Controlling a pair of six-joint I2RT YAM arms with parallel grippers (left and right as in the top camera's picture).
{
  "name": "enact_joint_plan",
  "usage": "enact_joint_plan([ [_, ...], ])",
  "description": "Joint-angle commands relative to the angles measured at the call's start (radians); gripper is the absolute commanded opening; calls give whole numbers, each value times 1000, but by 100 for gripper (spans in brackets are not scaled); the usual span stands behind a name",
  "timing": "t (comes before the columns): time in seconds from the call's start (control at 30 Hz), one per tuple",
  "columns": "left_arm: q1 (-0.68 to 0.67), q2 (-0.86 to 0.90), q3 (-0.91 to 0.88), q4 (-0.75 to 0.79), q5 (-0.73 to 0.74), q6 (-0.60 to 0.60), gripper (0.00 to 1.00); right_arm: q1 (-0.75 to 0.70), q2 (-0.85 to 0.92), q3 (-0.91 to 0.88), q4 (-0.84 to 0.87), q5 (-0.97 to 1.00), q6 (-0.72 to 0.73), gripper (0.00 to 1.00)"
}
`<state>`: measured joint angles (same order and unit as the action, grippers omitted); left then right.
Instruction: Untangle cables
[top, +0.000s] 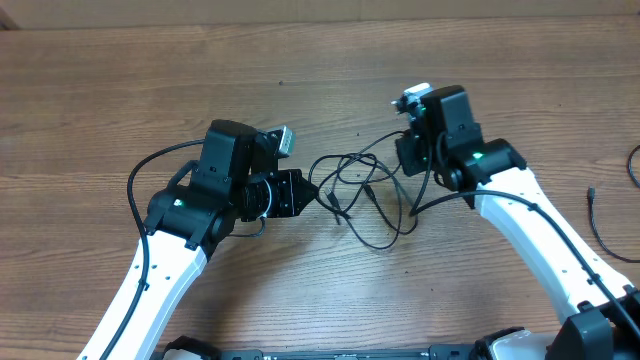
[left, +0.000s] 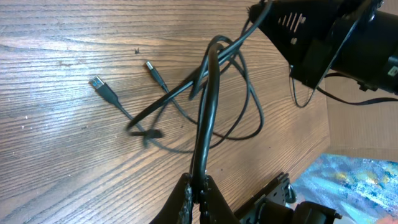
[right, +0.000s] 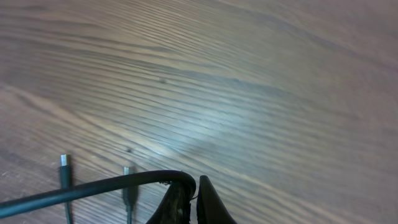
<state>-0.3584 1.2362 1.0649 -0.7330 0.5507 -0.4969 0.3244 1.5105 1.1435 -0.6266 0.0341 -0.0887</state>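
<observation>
Separation step: left pincer (left: 199, 185) and right pincer (right: 191, 188) each clamp a strand of the cables (left: 208, 99), tangled on the worktop (top: 300, 60) at the overhead view's centre; next move likely calls for drawing them apart.

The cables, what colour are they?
Black. The cables show best in the left wrist view, against the wood.
</observation>
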Motion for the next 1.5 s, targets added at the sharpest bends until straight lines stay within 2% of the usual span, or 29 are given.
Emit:
enact_joint_plan([
  [0.0, 5, -14, 0, -3, 16, 18, 4, -48, 5, 8, -17, 39, 93, 4],
  [0.4, 5, -14, 0, -4, 11, 13, 4, -92, 5, 4, -73, 43, 194, 4],
  [0.53, 5, -14, 0, -50, -121, -114, 4, -111, 5, -12, -76, 43, 204, 4],
  [0.7, 5, -14, 0, -102, -233, -217, 4, -147, 5, -26, -87, 31, 249, 4],
  [0.87, 5, -14, 0, -101, -240, -205, 4, -151, 5, -26, -82, 8, 249, 4],
  [0.97, 5, -14, 0, -101, -240, -186, 4, -151, 5, -26, -56, -76, 248, 4],
  [1.03, 5, -14, 0, -101, -239, -186, 4, -151, 5, -26, -32, -126, 248, 12],
  [1.1, 4, -14, 0, -101, -239, -182, 4, -151, 5, -26, -7, -196, 237, 26],
  [1.17, 4, -14, 0, -101, -237, -179, 4, -151, 5, -26, 21, -280, 237, 49],
  [1.2, 5, -14, 0, -101, -236, -175, 4, -151, 5, -26, 41, -349, 205, 64],
  [1.23, 4, -14, 0, -101, -236, -174, 4, -151, 5, -26, 51, -384, 171, 71],
  [1.33, 4, -14, 0, -101, -236, -159, 4, -150, 5, -26, 77, -480, 77, 83],
  [1.37, 5, -14, 0, -101, -237, -153, 4, -150, 5, -26, 83, -571, -38, 84],
  [1.47, 5, -14, 0, -101, -237, -153, 4, -148, 5, -26, 75, -674, -204, 84],
])
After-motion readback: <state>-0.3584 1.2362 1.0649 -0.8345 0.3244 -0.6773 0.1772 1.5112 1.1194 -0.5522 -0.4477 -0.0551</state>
